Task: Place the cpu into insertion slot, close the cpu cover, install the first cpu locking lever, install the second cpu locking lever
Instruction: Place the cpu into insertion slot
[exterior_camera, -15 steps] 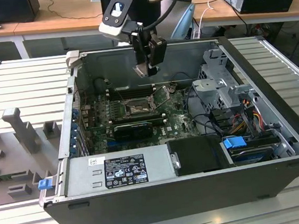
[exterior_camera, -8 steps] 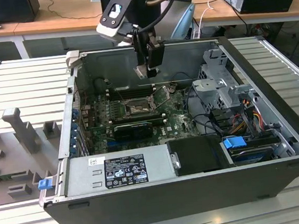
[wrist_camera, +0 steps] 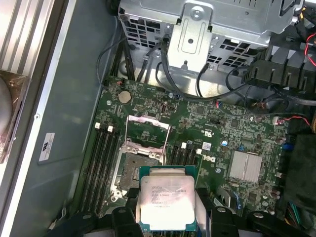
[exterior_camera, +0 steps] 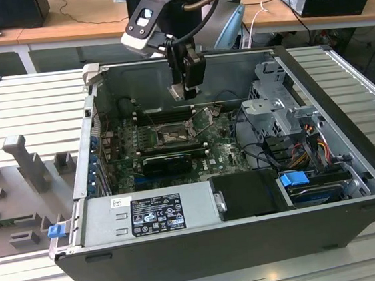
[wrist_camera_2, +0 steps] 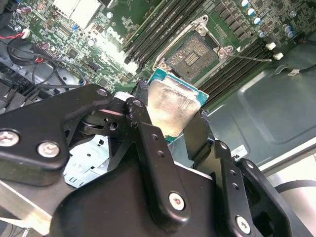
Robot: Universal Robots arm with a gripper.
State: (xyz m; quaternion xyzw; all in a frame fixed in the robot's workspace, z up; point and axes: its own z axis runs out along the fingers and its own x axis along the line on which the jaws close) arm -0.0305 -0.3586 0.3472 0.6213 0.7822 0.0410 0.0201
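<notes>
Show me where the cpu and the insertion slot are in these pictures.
cpu (wrist_camera: 167, 202): first wrist view, middle of its pale face.
insertion slot (wrist_camera_2: 191, 56): second wrist view, its dark centre.

The cpu (wrist_camera: 167, 205), a flat square with a pale silvery face and a green edge, hangs clear of the board, gripped by its sides in the gripper (wrist_camera_2: 170, 118). The insertion slot (wrist_camera: 131, 170) lies uncovered, dark inside its metal rim. In the exterior view, the cpu cover (exterior_camera: 203, 120) stands raised at about 2 o'clock from the insertion slot.
</notes>
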